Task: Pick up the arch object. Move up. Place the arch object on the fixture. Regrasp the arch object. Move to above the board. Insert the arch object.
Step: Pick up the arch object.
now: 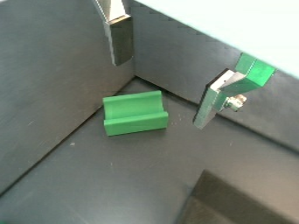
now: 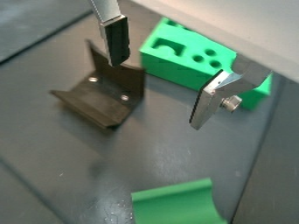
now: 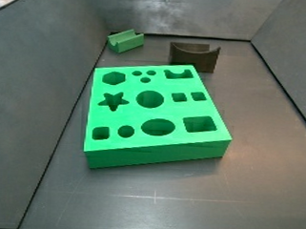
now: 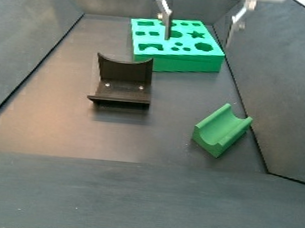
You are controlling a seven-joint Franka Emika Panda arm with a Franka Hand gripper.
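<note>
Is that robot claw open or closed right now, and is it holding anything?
Open and empty: the gripper hangs above the floor, its fingers spread wide apart, with the arch object lying untouched below.

A dark grey floor (image 3: pixel 152 202) carries everything, matte with a faint sheen in places. Dark grey walls enclose it: a left wall (image 3: pixel 36 73), a right wall (image 3: pixel 296 56) and a back wall (image 3: pixel 186 11). In a side view a straight seam (image 4: pixel 111 163) crosses the floor near the front edge.
</note>
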